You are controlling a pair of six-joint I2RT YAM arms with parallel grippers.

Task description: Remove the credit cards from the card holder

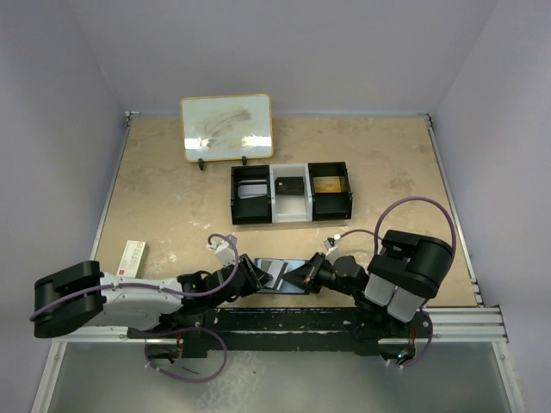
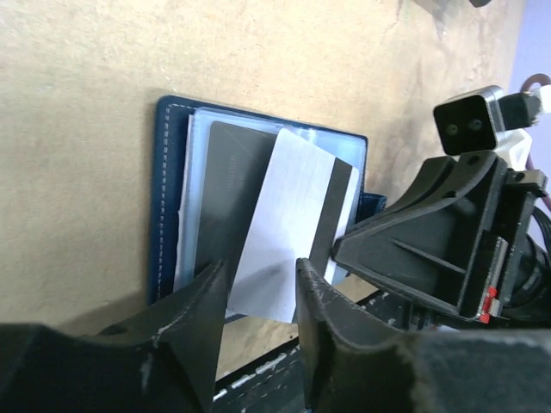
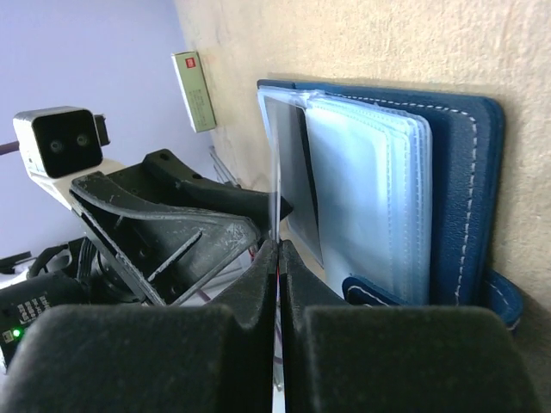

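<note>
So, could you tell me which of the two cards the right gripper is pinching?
The white card with the black stripe, tilted and sticking out of the card holder; the dark grey card lies flat inside it.

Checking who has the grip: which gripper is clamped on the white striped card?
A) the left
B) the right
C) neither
B: in the right wrist view the right gripper has its fingers shut on the edge of the white card above the open card holder, while the left gripper stands open.
</note>
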